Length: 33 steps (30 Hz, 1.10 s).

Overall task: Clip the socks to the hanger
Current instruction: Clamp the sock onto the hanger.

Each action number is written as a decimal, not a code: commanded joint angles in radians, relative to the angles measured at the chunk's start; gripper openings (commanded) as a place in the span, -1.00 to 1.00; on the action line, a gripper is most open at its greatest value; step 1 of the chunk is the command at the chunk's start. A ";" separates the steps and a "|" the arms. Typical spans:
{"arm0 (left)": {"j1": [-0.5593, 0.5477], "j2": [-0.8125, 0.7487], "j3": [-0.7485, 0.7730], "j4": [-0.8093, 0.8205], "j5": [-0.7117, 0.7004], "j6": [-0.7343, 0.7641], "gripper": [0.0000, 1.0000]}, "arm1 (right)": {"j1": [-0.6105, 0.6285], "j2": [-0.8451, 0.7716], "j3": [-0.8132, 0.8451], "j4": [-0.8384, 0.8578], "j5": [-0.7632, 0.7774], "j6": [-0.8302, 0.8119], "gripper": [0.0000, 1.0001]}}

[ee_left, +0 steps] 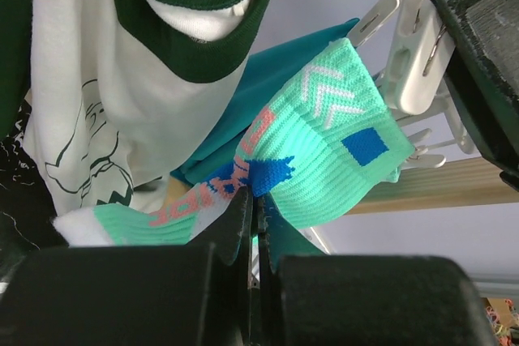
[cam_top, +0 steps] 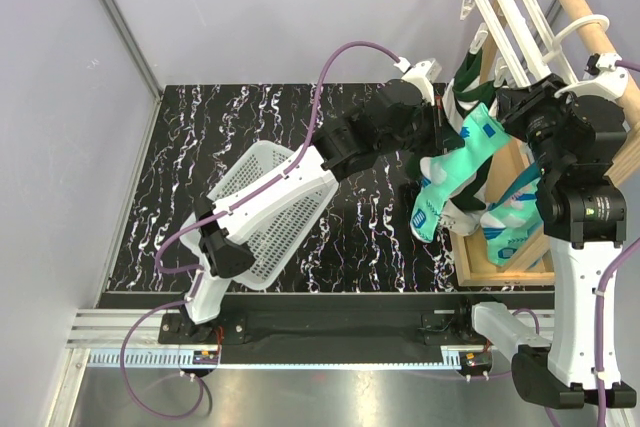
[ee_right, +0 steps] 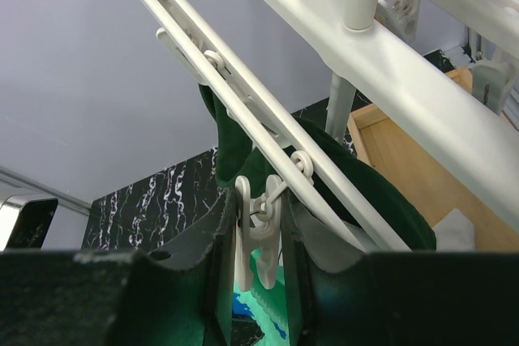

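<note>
A mint-green sock (ee_left: 324, 160) with a blue patch hangs from my left gripper (ee_left: 255, 200), which is shut on its middle fold. From above, this sock (cam_top: 468, 152) dangles just under the white hanger (cam_top: 510, 17), and the left gripper (cam_top: 441, 125) sits at its left. My right gripper (ee_right: 258, 204) is shut on a small white clip (ee_right: 261, 237) dangling from the hanger's bars (ee_right: 405, 62), one finger on each side of it. The sock's mint fabric (ee_right: 272, 301) shows right below that clip. More socks (cam_top: 508, 225) hang lower down by the wooden frame.
A wooden pole rack (cam_top: 560, 7) carries the hanger at the right. A white and dark-green garment (ee_left: 122, 79) and a teal cloth (ee_left: 243, 111) hang behind the sock. Other clips (ee_left: 418, 54) dangle nearby. A white mesh basket (cam_top: 270, 207) lies tilted under the left arm.
</note>
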 commanded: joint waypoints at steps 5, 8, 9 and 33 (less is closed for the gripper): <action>0.000 0.000 0.046 0.072 0.019 -0.032 -1.00 | 0.012 0.003 -0.022 -0.013 -0.161 -0.008 -1.00; 0.000 -0.013 0.048 0.078 0.016 -0.033 -1.00 | 0.012 -0.002 -0.044 -0.001 -0.168 -0.011 -1.00; 0.001 -0.017 0.048 0.081 0.016 -0.035 -1.00 | 0.010 -0.003 -0.047 0.002 -0.170 -0.011 -1.00; 0.020 -0.109 -0.041 0.238 0.087 -0.145 -1.00 | 0.012 -0.037 -0.107 0.041 -0.204 -0.033 -1.00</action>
